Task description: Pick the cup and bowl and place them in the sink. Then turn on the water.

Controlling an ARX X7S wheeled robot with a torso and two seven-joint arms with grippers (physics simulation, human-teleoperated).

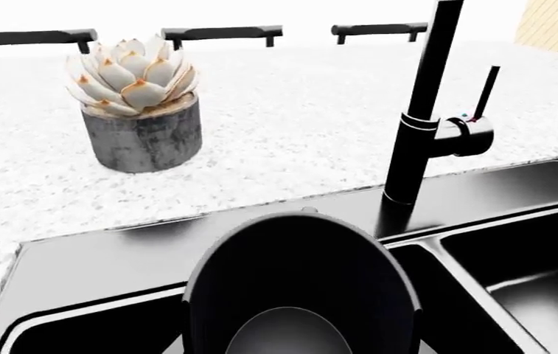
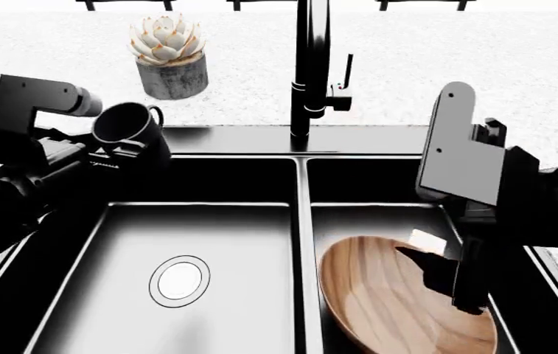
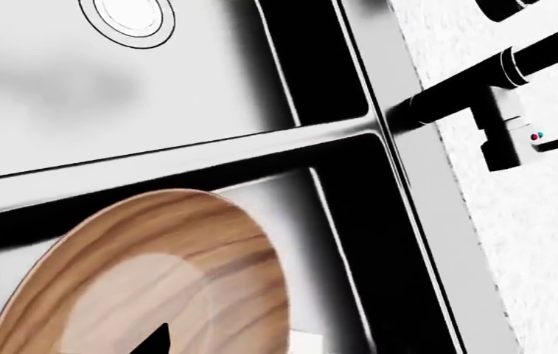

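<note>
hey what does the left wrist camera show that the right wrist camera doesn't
Only the left wrist view shows the cup, seen into its mouth over the sink, and the potted succulent on the counter behind. Only the right wrist view shows the wooden bowl in one basin and a round drain in the other. Both show the black faucet with its side lever.

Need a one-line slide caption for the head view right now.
Left gripper holds the cup above the sink's left basin; the wooden bowl sits in the right basin at the right gripper.
</note>
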